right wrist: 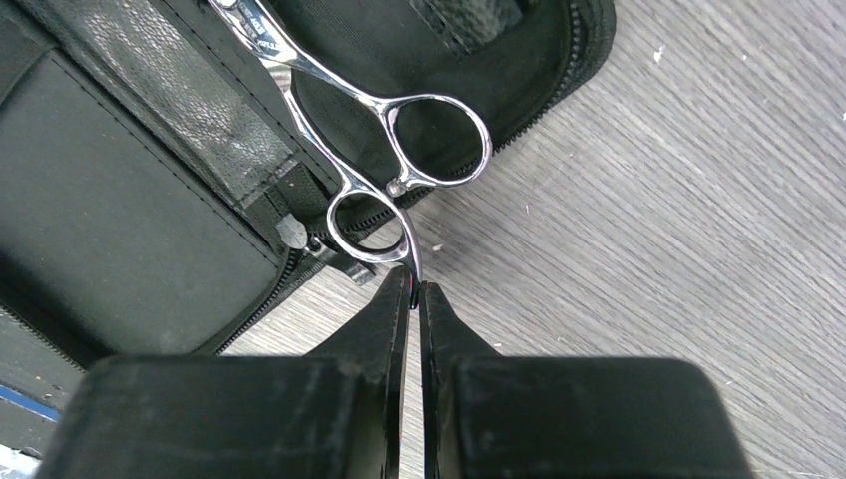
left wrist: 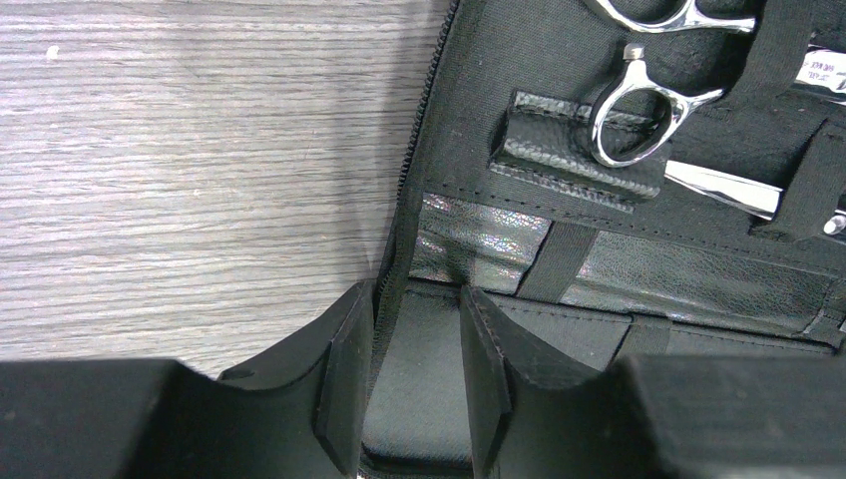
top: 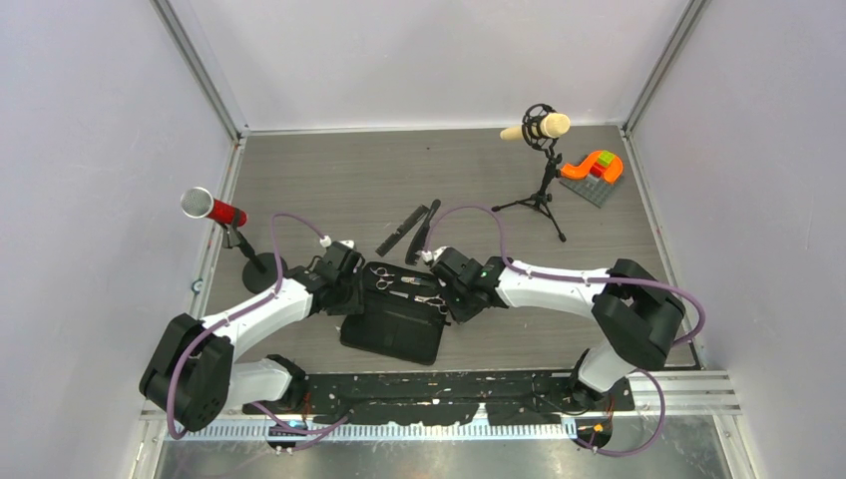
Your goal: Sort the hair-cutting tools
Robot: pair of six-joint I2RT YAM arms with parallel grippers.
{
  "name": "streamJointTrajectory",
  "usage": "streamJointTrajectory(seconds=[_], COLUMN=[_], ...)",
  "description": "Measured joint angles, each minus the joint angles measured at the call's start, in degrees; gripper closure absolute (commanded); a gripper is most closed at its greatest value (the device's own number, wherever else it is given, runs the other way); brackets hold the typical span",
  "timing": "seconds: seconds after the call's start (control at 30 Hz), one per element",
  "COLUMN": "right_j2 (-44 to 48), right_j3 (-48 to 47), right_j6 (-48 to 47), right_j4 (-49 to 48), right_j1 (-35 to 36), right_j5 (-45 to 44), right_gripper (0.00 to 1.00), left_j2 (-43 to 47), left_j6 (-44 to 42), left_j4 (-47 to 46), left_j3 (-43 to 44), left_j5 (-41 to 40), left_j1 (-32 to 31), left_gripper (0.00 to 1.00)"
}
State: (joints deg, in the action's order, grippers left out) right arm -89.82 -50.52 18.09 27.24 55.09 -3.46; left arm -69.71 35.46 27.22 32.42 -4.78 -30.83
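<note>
Made out fine dark print on the shank of the right scissors (right wrist: pixel 309 70), too small to read. Noted more tiny print on a pale strip (left wrist: pixel 823 75) at the edge of the left wrist view, equally unreadable.

Saw the right gripper (right wrist: pixel 414 289) pinched shut on the thin finger rest below the smaller ring of the right scissors, tips touching the metal from both sides. Found those scissors lying at the right-hand rim of the open case (top: pixel 394 334), rings at the zip edge, finger rest reaching out over the table (top: pixel 329 180), blades pointing inward over the lining.

Saw the left gripper (left wrist: pixel 417 299) part-way open, fingers (left wrist: pixel 344 389) straddling the zip edge on the case's left side, the edge lying close against one pad; could not tell whether pressed or merely touched. Spotted the left scissors (left wrist: pixel 638 110) just beyond, inside the case, one ring resting on a small leather loop (left wrist: pixel 574 150).

Found both combs (top: pixel 402 230) on the bare table just behind the case, side by side, outside it. Noted a red microphone (top: pixel 211 208) to the left, a beige microphone (top: pixel 537 128) on a tripod farther back right, and coloured toy blocks (top: pixel 594 168) beside it, all well apart from the grippers.
</note>
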Motion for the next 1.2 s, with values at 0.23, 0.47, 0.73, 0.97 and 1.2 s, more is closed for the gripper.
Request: streamJointTrajectory(seconds=[0.23,0.47,0.73,0.97,1.2], right_j2=[-1.7,-4.35,-6.95,-7.82,-7.82], right_j3=[-2.58,-5.57,-8.09,-9.09,-9.35], right_j6=[-0.07,-0.24,-0.44,-0.42,0.02], right_j4=[0.24,0.28,1.03,1.53,-0.11], right_j1=[0.59,1.51,2.23,2.23,2.29], right_j5=[0.09,0.48,0.61,0.61,1.9], right_gripper=[0.95,0.93,0.91,0.86,0.63], left_j2=[0.0,0.0,0.0,0.2,0.94], left_j6=[-0.02,-0.02,-0.02,0.02,0.09], left_j4=[0.0,0.0,0.02,-0.02,-0.57], left_j3=[0.0,0.0,0.0,-0.11,-0.74], left_j5=[0.07,0.17,0.28,0.22,0.17], left_j1=[0.07,0.13,0.22,0.24,0.26], left_gripper=[0.63,0.64,0.65,0.65,0.65])
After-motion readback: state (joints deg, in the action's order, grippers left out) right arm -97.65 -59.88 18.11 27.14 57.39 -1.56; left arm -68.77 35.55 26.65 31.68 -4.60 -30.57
